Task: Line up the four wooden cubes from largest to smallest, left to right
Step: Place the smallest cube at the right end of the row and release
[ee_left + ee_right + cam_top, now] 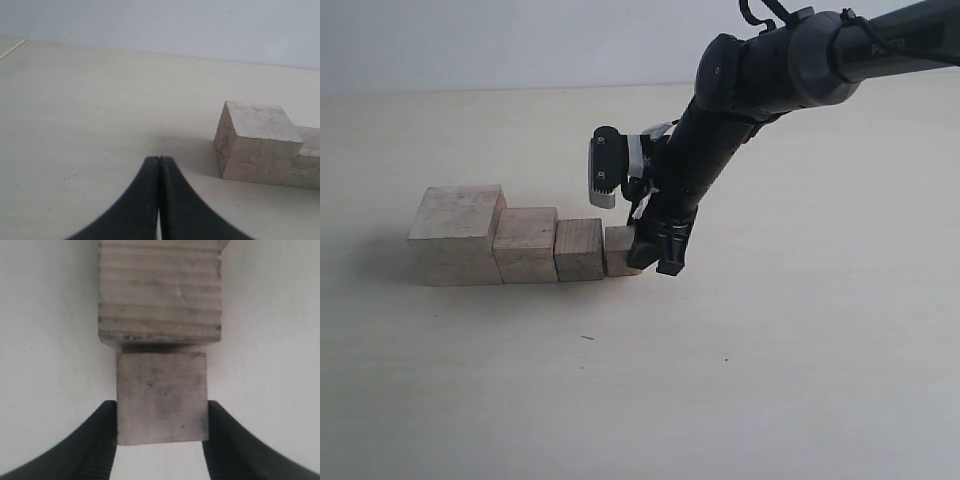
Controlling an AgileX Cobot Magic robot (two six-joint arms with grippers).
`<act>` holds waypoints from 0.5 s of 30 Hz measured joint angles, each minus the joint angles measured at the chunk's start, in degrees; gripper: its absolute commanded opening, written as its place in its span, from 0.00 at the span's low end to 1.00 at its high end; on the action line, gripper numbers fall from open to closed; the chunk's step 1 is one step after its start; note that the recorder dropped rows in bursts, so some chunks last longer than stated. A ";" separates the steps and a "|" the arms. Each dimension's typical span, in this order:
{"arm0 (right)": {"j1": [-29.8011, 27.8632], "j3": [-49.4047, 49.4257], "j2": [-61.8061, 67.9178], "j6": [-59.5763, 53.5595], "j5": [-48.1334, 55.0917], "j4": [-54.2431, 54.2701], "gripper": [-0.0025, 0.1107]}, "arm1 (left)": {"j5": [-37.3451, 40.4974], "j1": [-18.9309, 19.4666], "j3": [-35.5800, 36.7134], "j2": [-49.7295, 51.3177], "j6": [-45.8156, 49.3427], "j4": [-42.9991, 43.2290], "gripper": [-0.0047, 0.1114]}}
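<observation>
Four wooden cubes stand in a row on the pale table, shrinking from left to right: the largest cube, the second cube, the third cube and the smallest cube. My right gripper reaches down at the row's right end, shut on the smallest cube, with one black finger pressed on each side. The third cube lies just beyond it. My left gripper is shut on nothing, hovering well above the table some way from the largest cube; the exterior view does not show it.
The right arm slants down from the upper right over the table. The second cube peeks out behind the largest one in the left wrist view. A thin pale strip lies far off near the table's edge.
</observation>
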 measured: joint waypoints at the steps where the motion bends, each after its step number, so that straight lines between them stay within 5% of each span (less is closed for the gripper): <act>1: 0.00 0.00 0.00 0.10 -0.11 0.00 0.10 | 0.00 0.00 0.00 0.00 0.00 0.00 0.04; 9: 0.00 0.00 0.00 0.23 -0.66 1.27 0.49 | 0.00 0.00 0.00 0.00 0.00 0.00 0.04; 15: 0.13 0.00 0.00 0.23 -0.71 1.54 0.64 | 0.00 0.00 0.00 0.00 0.00 0.00 0.04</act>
